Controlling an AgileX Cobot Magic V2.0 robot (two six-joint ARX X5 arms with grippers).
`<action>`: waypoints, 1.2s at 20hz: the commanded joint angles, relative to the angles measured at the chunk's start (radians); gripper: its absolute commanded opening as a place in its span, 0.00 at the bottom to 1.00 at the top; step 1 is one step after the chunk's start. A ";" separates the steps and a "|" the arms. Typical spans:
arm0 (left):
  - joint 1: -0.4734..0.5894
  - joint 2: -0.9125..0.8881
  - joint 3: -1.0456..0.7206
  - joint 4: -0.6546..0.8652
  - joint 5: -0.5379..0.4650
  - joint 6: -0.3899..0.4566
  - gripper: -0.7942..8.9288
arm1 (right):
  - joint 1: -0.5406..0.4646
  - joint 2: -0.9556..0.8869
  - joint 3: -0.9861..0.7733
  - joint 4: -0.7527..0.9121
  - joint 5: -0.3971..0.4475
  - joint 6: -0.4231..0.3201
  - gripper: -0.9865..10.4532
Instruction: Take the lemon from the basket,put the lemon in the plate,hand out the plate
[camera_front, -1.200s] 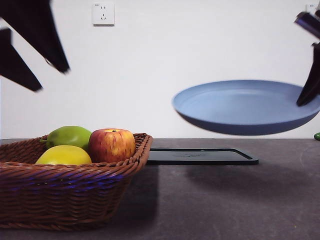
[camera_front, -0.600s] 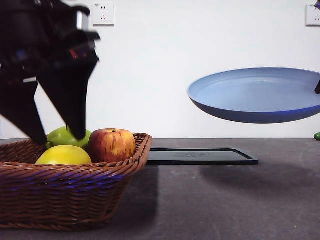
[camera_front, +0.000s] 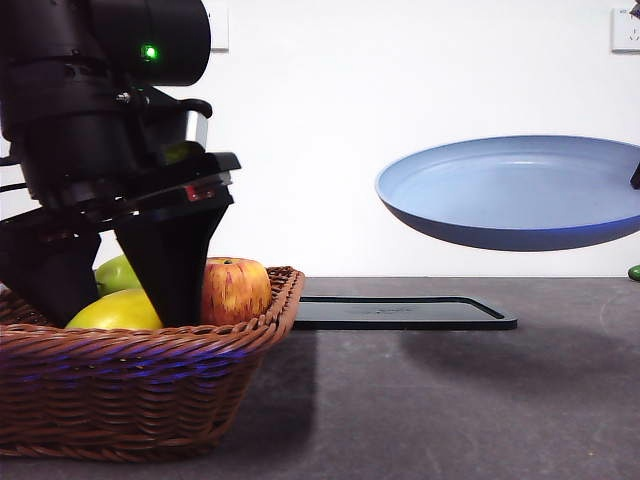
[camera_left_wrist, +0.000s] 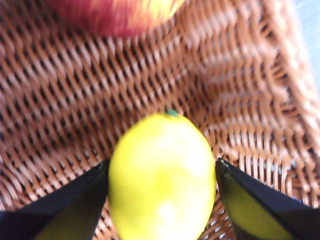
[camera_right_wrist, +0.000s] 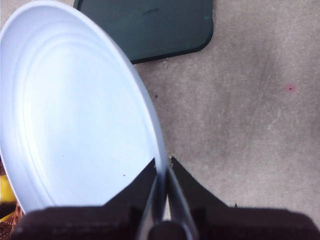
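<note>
Sitting low in the wicker basket (camera_front: 150, 390), down on the woven floor: the lemon (camera_left_wrist: 162, 177), bright yellow, green nub at one end, framed on both sides by the left gripper (camera_left_wrist: 162, 172). Jaws spread wide, one black finger flanking each side of the fruit, right up against the skin in the blurred wrist view, though contact can't be told for sure. Seen from the front as a big dark arm dropped into the basket, tips below the braided rim, yellow of the lemon peeking out between them. Just beside, a red-yellow streaked apple (camera_front: 237, 289) against the basket's wall, and a green fruit (camera_front: 117, 273) tucked behind the arm. Out to the other side, well apart from the basket and high above the table (camera_front: 450, 400): the grey-blue plate (camera_front: 510, 190), held aloft, tilted slightly, empty bowl facing up. Pinched on its rim by the right gripper (camera_right_wrist: 163, 172), fingers pressed together with only the thin edge between them. Underneath and farther back, a flat black tray (camera_front: 400, 312) lying on the grey surface.
</note>
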 joint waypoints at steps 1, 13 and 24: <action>-0.010 0.013 0.012 0.007 0.002 0.020 0.36 | 0.000 0.006 0.016 0.009 -0.008 -0.005 0.09; -0.024 -0.080 0.203 -0.132 0.130 0.106 0.26 | 0.010 0.014 0.016 0.007 -0.006 0.062 0.09; -0.250 -0.107 0.430 -0.096 0.063 0.194 0.26 | 0.343 0.057 0.018 -0.041 -0.013 0.206 0.09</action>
